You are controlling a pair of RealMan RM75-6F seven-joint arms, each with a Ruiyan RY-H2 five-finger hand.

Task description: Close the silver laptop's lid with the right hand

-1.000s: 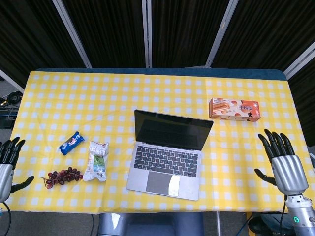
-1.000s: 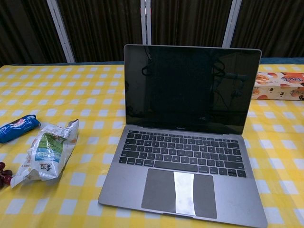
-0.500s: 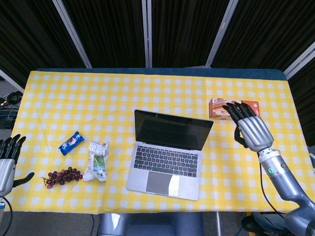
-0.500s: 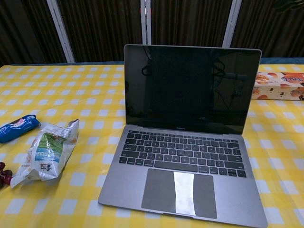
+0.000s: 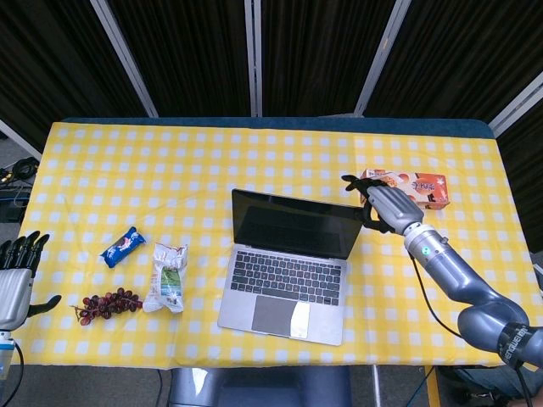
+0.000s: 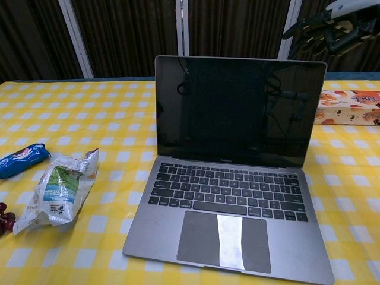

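The silver laptop (image 5: 288,263) (image 6: 231,178) stands open in the middle of the table, its dark screen upright and facing me. My right hand (image 5: 382,206) (image 6: 332,24) hovers with fingers partly curled just above and behind the lid's top right corner; I cannot tell whether it touches the lid. It holds nothing. My left hand (image 5: 17,275) hangs open at the table's near left edge, far from the laptop, and shows only in the head view.
An orange snack box (image 5: 416,188) (image 6: 350,107) lies right behind my right hand. Left of the laptop lie a white and green snack bag (image 5: 167,276) (image 6: 56,193), a blue wrapper (image 5: 124,246) (image 6: 22,159) and a bunch of grapes (image 5: 106,303).
My right hand has swung from the table's near right edge, past the snack box, up to the lid's top right corner. The laptop has not moved.
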